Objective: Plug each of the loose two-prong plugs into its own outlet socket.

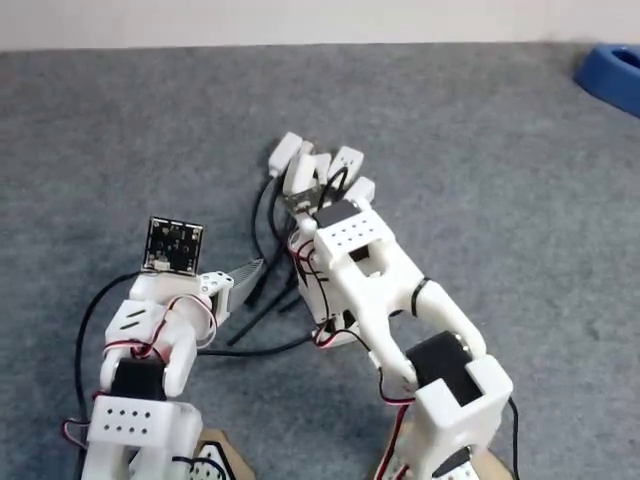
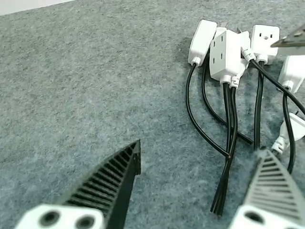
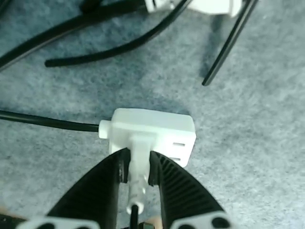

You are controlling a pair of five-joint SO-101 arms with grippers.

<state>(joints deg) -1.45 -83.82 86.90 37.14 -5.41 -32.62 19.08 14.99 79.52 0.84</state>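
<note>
1. Right pincer (image 3: 139, 156) is clamped across a white plug (image 3: 138, 172), which butts against a white socket block (image 3: 152, 129) on the grey bench (image 3: 257, 157).
2. Left pincer (image 2: 200, 149) hangs wide, holding nothing, near the loose plugs and sockets (image 2: 224, 50).
3. Judgement: the plug is light, rigid and smooth, so grip its flat sides. The socket block may slide when pushed.
4. Black cords (image 2: 228, 138) crowd the cluster; open felt lies alongside.

White socket blocks (image 2: 224, 52) and plug (image 3: 139, 143), black cords (image 2: 230, 114); mottled grey worktop (image 1: 500, 200); ribbed black fingers (image 3: 100, 191); white arms (image 1: 370, 260); blue object (image 1: 612, 75), far right corner.
</note>
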